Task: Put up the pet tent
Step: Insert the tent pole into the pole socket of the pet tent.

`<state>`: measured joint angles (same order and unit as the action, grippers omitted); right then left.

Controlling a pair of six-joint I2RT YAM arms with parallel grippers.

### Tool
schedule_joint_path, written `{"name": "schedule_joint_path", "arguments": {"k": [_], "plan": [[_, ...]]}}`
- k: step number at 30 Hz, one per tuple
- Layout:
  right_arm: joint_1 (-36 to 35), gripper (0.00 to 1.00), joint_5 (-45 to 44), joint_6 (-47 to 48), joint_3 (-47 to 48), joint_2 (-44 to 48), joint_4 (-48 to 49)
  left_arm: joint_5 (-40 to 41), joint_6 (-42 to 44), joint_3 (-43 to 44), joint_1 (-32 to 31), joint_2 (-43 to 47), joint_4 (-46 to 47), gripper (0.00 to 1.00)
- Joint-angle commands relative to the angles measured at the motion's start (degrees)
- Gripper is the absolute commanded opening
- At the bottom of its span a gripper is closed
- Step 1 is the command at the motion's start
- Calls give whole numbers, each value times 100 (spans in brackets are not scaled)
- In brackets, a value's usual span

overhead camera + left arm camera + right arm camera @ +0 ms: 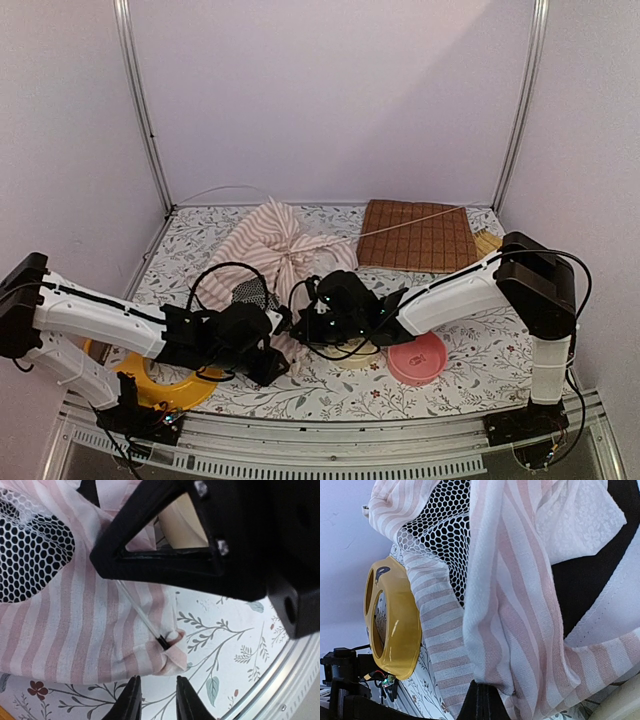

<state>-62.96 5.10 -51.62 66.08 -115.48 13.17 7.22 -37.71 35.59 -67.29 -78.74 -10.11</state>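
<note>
The pet tent [278,248] is a crumpled heap of pink-and-white striped fabric with a white mesh panel [30,555] in the middle of the table. A thin clear pole [141,617] ends with its black tip tucked into a fabric corner pocket [170,645]. My left gripper [156,696] hovers just short of that corner, open, with a narrow gap between the fingers and nothing in it. My right gripper [485,697] is shut on a fold of the striped tent fabric [520,610]. In the top view both grippers meet at the tent's near edge, left gripper [272,366], right gripper [303,318].
A brown quilted mat [415,235] lies at the back right, and a long thin pole [400,226] runs across it. A yellow bowl [165,388] stand sits near the left arm's base and a pink bowl [418,358] by the right arm. The table's metal edge [280,680] is close to the left gripper.
</note>
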Motion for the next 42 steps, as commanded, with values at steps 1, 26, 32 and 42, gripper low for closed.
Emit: {"name": "schedule_joint_path", "arguments": {"k": [1, 26, 32, 42], "plan": [[-4, 0, -167, 104, 116, 34, 151, -91, 47, 248, -38, -343, 156, 24], [-6, 0, -176, 90, 106, 43, 158, -426, -579, 55, 186, -739, 966, 23], [-1, 0, -181, 95, 98, 68, 142, -268, -621, 104, 200, -861, 798, 19], [-6, 0, -203, 115, 98, 70, 116, -290, -658, 86, 199, -789, 971, 0]]}}
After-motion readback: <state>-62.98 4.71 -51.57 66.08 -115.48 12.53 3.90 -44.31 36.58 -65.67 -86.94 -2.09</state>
